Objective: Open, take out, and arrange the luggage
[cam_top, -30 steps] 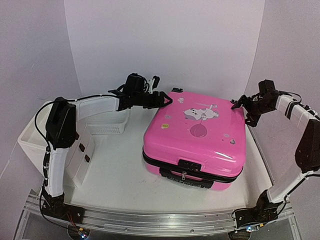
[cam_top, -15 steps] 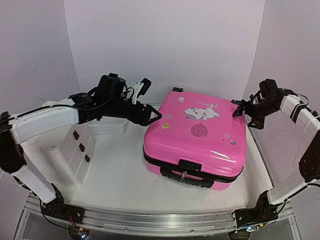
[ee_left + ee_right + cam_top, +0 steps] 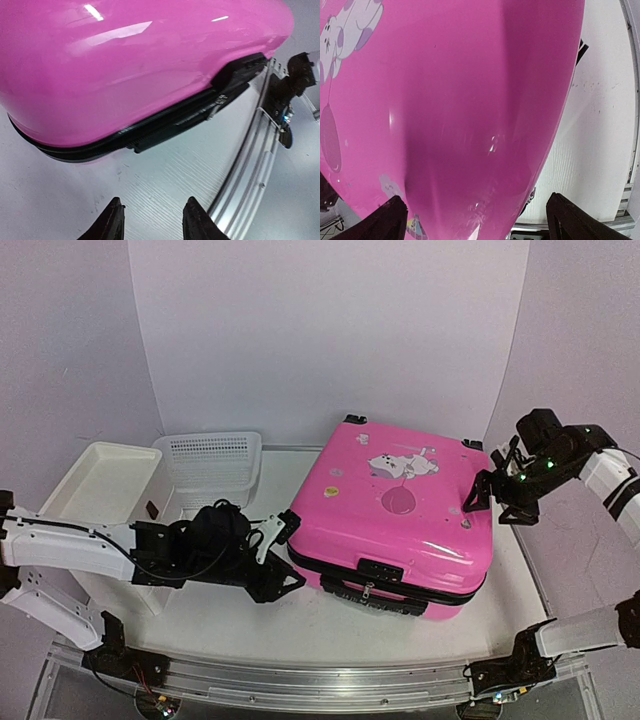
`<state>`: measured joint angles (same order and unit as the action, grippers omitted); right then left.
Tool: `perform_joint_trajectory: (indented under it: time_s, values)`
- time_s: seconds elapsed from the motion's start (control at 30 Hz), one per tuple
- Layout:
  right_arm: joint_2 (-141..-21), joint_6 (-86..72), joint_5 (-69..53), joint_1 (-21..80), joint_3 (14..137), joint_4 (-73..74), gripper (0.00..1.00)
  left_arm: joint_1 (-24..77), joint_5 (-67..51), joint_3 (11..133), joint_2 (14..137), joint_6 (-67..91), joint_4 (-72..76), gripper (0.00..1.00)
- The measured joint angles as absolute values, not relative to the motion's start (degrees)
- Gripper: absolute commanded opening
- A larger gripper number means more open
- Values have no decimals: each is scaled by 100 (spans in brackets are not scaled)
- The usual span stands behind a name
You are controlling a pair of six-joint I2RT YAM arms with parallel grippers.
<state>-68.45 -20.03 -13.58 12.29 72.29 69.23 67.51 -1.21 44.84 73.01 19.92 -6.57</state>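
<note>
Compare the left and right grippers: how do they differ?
The left gripper sits low over the table at the near left corner of the suitcase; the right gripper hangs over its right edge. The left jaws are moderately apart, the right spread wide. Both are open and hold nothing.

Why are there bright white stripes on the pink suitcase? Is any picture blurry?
Left wrist view: white streaks are light glare on the glossy suitcase. Right wrist view: a dark band runs down the shell, slightly soft. Top view: sharp, one small glare streak near its front edge.
</note>
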Motion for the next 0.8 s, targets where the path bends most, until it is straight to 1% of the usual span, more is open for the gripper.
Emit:
perform_joint_trajectory:
  time_s: [0.1,0.2,0.4,0.47,0.57,0.63,0.7,0.8]
  values:
    - [-6657,-2025,-1551,1229,7078,7008,98,6700,209,4606,7743,2038,-467,37]
    - [-6563,-2060,-1649,1229,6936,7043,98,6541,325,4987,8195,2053,-386,33]
    - [-6488,-2178,-1841,1229,6737,6917,98,6018,-187,5859,9037,2036,-552,32]
    - [-6471,-2224,-1885,1229,6685,6847,98,5865,-178,6003,9164,1927,-545,38]
    - [-6469,-2261,-1942,1229,6632,6748,98,5771,-183,6064,9216,1767,-419,59]
    - [-6469,-2274,-1994,1229,6595,6687,98,5848,-185,6025,9209,1697,-259,65]
    - [-6462,-2276,-2016,1229,6582,6667,98,6053,-196,5732,9144,1629,279,68]
    - [-6449,-2274,-2025,1229,6563,6648,98,6344,-504,4866,9035,1588,1487,67]
